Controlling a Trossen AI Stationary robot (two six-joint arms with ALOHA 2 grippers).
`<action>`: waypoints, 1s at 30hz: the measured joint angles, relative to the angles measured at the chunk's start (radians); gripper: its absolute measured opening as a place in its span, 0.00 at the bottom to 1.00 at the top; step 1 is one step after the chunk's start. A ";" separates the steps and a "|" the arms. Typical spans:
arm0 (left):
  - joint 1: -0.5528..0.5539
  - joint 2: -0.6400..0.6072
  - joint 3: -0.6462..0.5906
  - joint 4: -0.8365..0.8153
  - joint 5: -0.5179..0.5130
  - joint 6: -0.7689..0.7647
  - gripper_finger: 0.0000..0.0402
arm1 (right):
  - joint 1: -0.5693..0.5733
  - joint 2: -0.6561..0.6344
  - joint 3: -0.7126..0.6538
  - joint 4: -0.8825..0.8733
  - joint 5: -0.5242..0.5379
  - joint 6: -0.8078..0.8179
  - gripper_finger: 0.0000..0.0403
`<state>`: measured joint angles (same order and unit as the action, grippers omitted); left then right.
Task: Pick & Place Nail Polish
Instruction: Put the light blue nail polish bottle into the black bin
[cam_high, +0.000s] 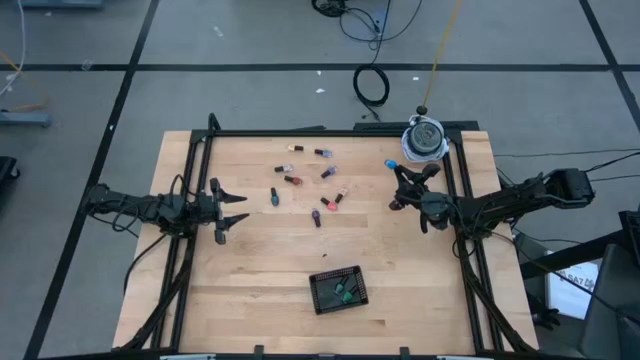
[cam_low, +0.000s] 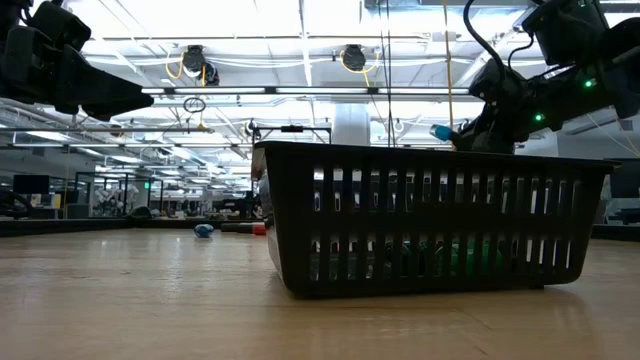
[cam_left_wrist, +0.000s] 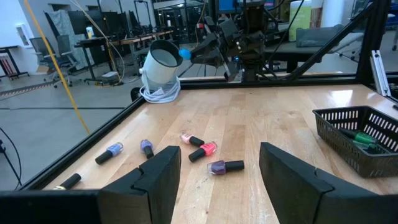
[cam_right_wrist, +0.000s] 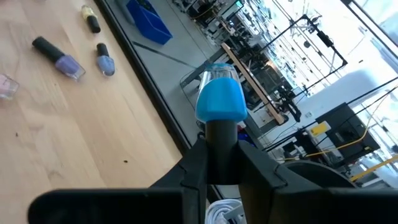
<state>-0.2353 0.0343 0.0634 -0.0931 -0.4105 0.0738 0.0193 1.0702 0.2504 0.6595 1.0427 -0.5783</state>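
Observation:
Several small nail polish bottles (cam_high: 305, 180) with dark caps lie on their sides across the middle of the wooden table; the left wrist view shows a red one (cam_left_wrist: 204, 150) and a purple one (cam_left_wrist: 224, 167). My right gripper (cam_high: 400, 172) is raised over the far right part of the table, shut on a blue nail polish bottle (cam_right_wrist: 221, 99) that also shows in the low view (cam_low: 441, 131). My left gripper (cam_high: 232, 208) waits open at the left side, its fingers (cam_left_wrist: 158, 180) wide apart around nothing. My right gripper pinches the blue bottle's dark cap (cam_right_wrist: 222, 132) between its two fingers (cam_right_wrist: 194, 163). The fingers reach about level from the table's right side and lie along the bottle. The blue body sticks out past the fingertips, lifted clear of the table.
A black slotted basket (cam_high: 338, 290) near the front middle holds green bottles (cam_left_wrist: 364, 138). A white cup-like object on a coil of white cable (cam_high: 425, 138) stands at the far right corner. A black frame (cam_high: 330, 131) runs around the table's edges.

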 joint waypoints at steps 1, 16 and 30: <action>0.000 0.000 0.000 0.000 0.000 0.000 0.53 | 0.000 0.000 0.000 0.003 -0.004 0.010 0.12; 0.000 0.000 0.000 0.000 0.000 0.000 0.53 | -0.073 0.000 0.000 -0.023 -0.181 0.156 0.12; 0.000 0.000 0.000 0.000 0.000 0.000 0.53 | -0.204 0.000 0.000 -0.024 -0.627 0.472 0.12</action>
<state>-0.2352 0.0345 0.0631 -0.0929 -0.4106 0.0738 -0.1843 1.0702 0.2504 0.6352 0.4158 -0.1060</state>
